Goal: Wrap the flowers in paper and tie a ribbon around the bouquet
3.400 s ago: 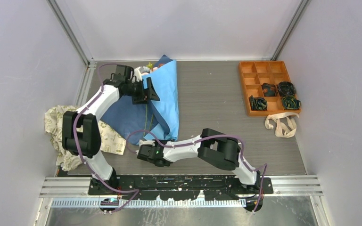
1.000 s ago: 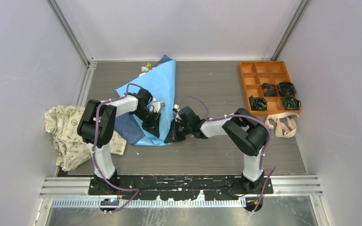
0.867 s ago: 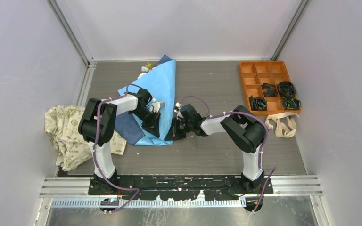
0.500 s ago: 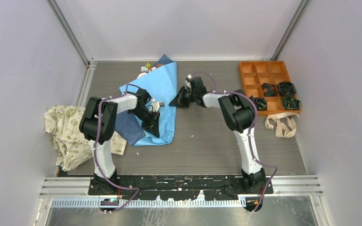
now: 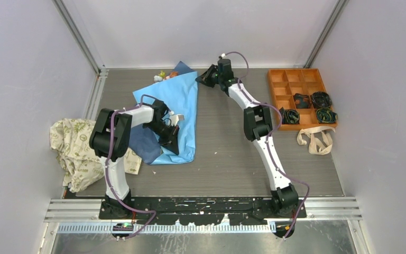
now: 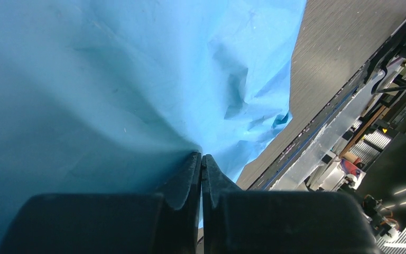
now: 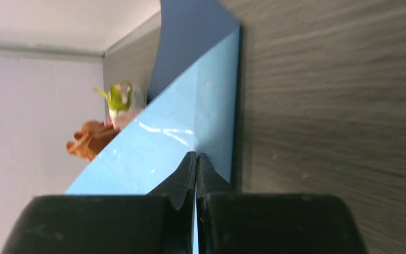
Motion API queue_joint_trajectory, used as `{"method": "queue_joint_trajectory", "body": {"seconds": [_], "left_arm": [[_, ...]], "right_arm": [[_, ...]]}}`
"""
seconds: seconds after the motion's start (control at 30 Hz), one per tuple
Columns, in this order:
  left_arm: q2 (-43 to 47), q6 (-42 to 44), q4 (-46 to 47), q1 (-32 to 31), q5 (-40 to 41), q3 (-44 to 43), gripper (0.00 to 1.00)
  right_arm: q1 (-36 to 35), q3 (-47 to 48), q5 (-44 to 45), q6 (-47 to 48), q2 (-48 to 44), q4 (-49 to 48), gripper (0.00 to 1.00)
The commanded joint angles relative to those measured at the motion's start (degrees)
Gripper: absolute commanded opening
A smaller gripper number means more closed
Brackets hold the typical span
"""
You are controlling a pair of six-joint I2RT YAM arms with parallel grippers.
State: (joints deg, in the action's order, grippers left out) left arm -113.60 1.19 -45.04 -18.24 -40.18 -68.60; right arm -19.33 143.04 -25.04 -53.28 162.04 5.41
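1. A big, thin sheet of light blue paper [image 5: 182,103] lies folded over on the far left part of the dark grey counter [image 5: 227,164]. Its darker blue side shows at the near left, under the fold.
2. The fake flowers [image 5: 164,75] lie under the paper. Only a few blooms poke out at its far end, close to the back wall.
3. The left tool [image 5: 173,145] is down on the near part of the paper. The left wrist camera shows its two black fingers [image 6: 190,174] pressed together, with a fold of the paper pinched between them.
4. The right tool [image 5: 203,78] is stretched far out to the paper's far right corner. Its fingers [image 7: 187,169] are squeezed together on the paper, just beside its thin edge.
5. Past that edge, the right wrist camera shows an orange bloom [image 7: 87,140] and a green and white bud [image 7: 119,100].
6. The long, flat beige ribbon [image 5: 315,140] lies in floppy loops on the right side of the counter. It is well apart from both tools.
7. Just behind the ribbon is an orange plastic tray [image 5: 283,87] with square boxes. Four small dark coils [image 5: 321,99] with green flecks sit in its boxes.
8. A crumpled cream cloth [image 5: 71,145] with green print lies at the left edge, right beside the dark blue part of the paper.
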Motion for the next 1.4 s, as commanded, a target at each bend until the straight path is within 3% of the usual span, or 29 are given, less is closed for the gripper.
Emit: {"method": "queue_joint_trajectory", "body": {"seconds": [0.0,0.1,0.23,0.37,0.47,0.63,0.83,0.9,1.0,1.1,1.2,1.37], "left_arm": [[-3.1,2.7,-1.7,-0.7,5.6,2.1,0.06],[-2.0,2.4,-0.9,-0.4,5.9,1.9,0.07],[0.3,2.1,0.2,0.4,6.9,1.6,0.08],[2.6,2.4,1.0,1.4,6.4,1.6,0.09],[3.9,2.1,1.0,2.8,5.1,0.8,0.11],[5.8,0.4,0.1,6.8,2.4,-1.4,0.15],[8.4,-0.1,-2.3,11.2,4.1,-2.3,0.19],[10.3,-0.7,-3.5,16.0,5.8,-3.3,0.28],[12.3,-3.6,-1.0,29.2,9.6,-4.6,0.55],[10.3,-3.5,0.7,34.5,17.6,-7.9,0.83],[5.5,-2.9,1.0,35.2,23.3,-11.4,0.97],[-1.9,-1.9,-1.3,34.6,25.9,-16.4,1.00]], "right_arm": [[1.1,8.4,4.1,2.0,-1.0,4.8,0.01],[-0.1,-0.6,2.4,10.0,-11.0,8.4,0.01],[-4.2,-28.9,2.9,22.3,-33.0,6.3,0.01],[-10.0,-52.4,-0.2,18.8,-46.5,-2.0,0.01],[-15.0,-62.5,-1.2,12.6,-49.4,-5.6,0.01],[-20.6,-78.7,0.1,-2.3,-50.1,-26.1,0.01],[-24.5,-82.0,1.3,-2.4,-44.8,-26.5,0.01],[-24.6,-84.5,4.2,-1.6,-45.8,-25.5,0.01],[-24.9,-86.6,7.1,0.0,-47.2,-22.3,0.01],[-26.0,-87.1,8.5,0.9,-47.4,-20.5,0.01],[-26.9,-89.0,11.7,0.5,-48.3,-20.5,0.01],[-27.1,-95.4,15.5,-1.9,-50.9,-24.4,0.01]]}}
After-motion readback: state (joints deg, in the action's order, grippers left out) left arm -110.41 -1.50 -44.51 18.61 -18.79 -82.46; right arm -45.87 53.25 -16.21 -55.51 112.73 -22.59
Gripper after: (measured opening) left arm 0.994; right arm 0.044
